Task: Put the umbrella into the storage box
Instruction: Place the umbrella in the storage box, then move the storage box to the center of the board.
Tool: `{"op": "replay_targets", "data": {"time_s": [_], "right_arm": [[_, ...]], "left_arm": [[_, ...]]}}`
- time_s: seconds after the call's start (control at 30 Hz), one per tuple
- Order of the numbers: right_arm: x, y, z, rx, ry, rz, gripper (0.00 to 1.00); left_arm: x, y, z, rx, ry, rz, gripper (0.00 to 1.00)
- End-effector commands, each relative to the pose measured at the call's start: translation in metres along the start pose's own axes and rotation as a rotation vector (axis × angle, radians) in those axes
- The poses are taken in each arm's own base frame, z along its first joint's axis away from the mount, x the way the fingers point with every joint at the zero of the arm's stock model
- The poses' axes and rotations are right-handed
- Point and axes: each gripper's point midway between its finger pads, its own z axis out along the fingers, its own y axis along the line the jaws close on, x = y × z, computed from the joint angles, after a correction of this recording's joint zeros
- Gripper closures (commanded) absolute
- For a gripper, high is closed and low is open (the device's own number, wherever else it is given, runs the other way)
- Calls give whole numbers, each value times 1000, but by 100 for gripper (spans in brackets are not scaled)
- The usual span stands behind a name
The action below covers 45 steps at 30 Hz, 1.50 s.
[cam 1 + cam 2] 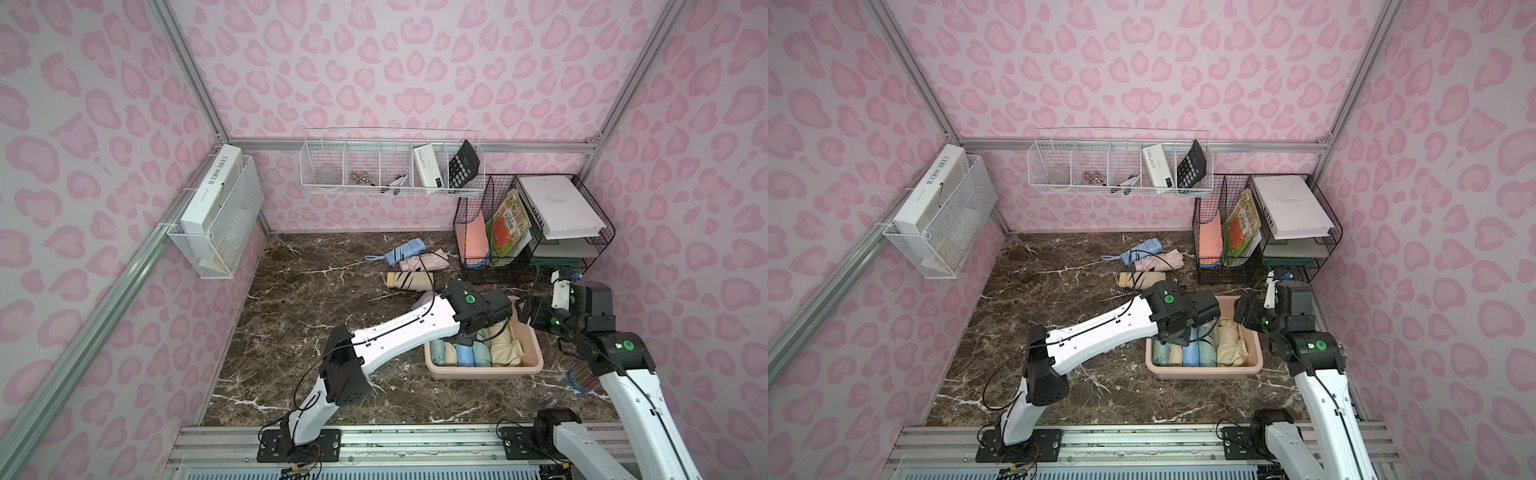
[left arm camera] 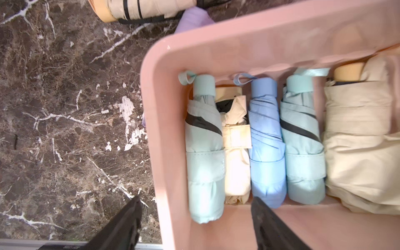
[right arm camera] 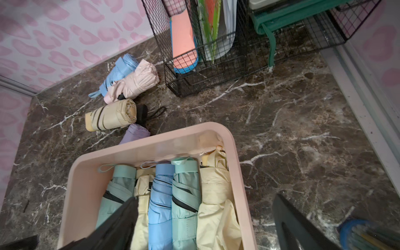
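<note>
Gaping left end effector (image 2: 195,201) above storage box (image 2: 164,129)

Both top views looked down from high at the front, facing the back wall (image 1: 415,62), taking in the whole worktop (image 1: 291,332). Wrist cams hung close over the storage box (image 2: 164,129), both catching it.

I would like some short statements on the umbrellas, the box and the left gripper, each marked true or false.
1. Five umbrellas lie in the storage box. True.
2. The left gripper holds an umbrella. False: its jaws are open and empty.
3. A lilac umbrella lies on the table outside the box. True.
4. The calculator lies on the table. False: it stands in the white wall basket.
</note>
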Motion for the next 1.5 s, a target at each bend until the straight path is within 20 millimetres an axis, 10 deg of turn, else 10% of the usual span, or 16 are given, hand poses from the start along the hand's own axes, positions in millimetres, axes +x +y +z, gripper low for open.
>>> {"op": "replay_targets", "data": {"time_s": [0.0,0.23,0.43,0.9,1.47], "right_arm": [[-3,-10,11,38,-17,-10,10],[28,-26,47,58,94,-2,8],[53,-6,61,-83,184,-16,30],[106,98,58,-319,343,-241,76],[160,246,67,-567,486,-339,78]], "left_arm": [[-8,6,-18,39,-40,-5,18],[-25,24,-53,209,-203,-85,20],[-21,66,-50,293,-221,-205,22],[21,168,-15,222,-113,-324,23],[138,324,-25,-49,-124,-616,16]]}}
